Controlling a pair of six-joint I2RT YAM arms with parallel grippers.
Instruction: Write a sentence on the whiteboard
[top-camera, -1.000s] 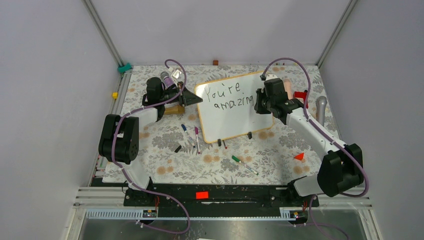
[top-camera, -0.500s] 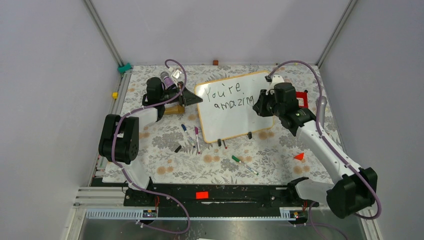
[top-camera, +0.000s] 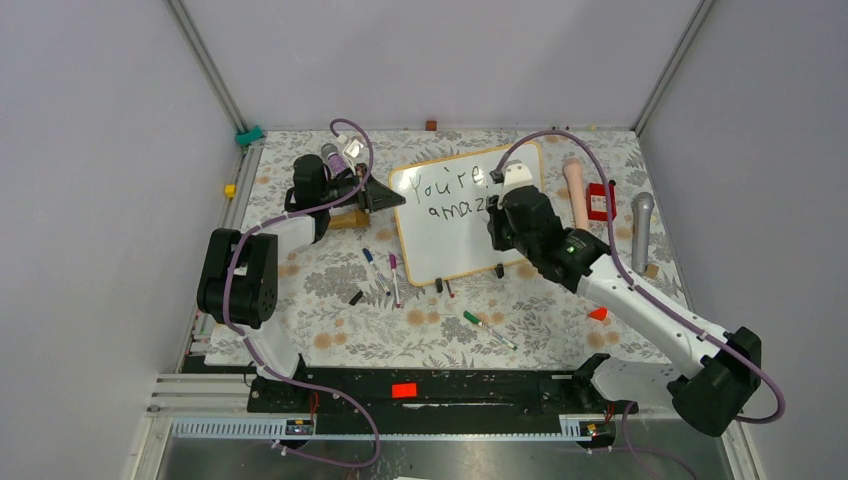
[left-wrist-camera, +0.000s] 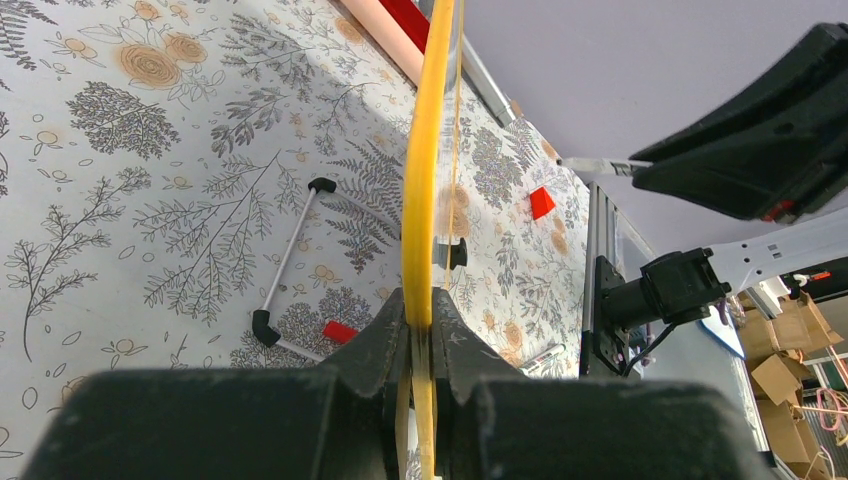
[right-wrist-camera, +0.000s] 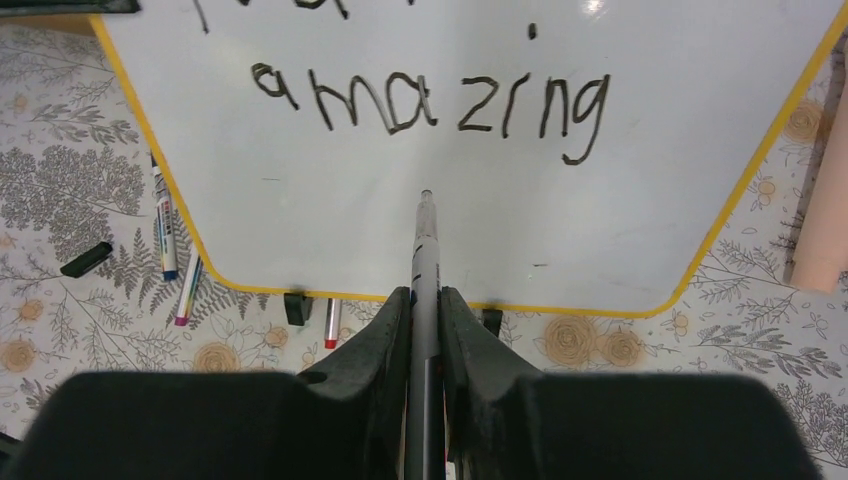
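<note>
1. Whiteboard (top-camera: 455, 250), a large glossy white rectangular board with rounded corners and a thin orange-yellow frame, stands tilted on the far middle part of the table with the flower-pattern cloth (top-camera: 330, 300), between the two arms.
2. On it is the sentence (top-camera: 447, 195), dark handwritten marker text in two lines. The top line reads "You're". The right wrist view shows the second line complete, "amazing" (right-wrist-camera: 430, 105); in the top view the arm hides the end of this line.
3. The left gripper (top-camera: 385, 195) is at the left edge of the whiteboard. In the left wrist view its two black fingers (left-wrist-camera: 422, 310) are closed tightly on the yellow frame (left-wrist-camera: 425, 200), which runs straight up between them.
4. The right gripper (top-camera: 497, 225) is over the lower right part of the whiteboard. Its fingers (right-wrist-camera: 425, 295) are closed on a thin grey marker (right-wrist-camera: 425, 250).
5. The tip of the marker points at the blank white area (right-wrist-camera: 300, 230) under "amazing". I cannot tell if the tip touches the surface.
6. On the cloth in front of the whiteboard lie a blue-capped pen (top-camera: 372, 262), a pink-capped pen (top-camera: 393, 272) and, nearer to the arm bases, a green-capped pen (top-camera: 485, 328).
</note>
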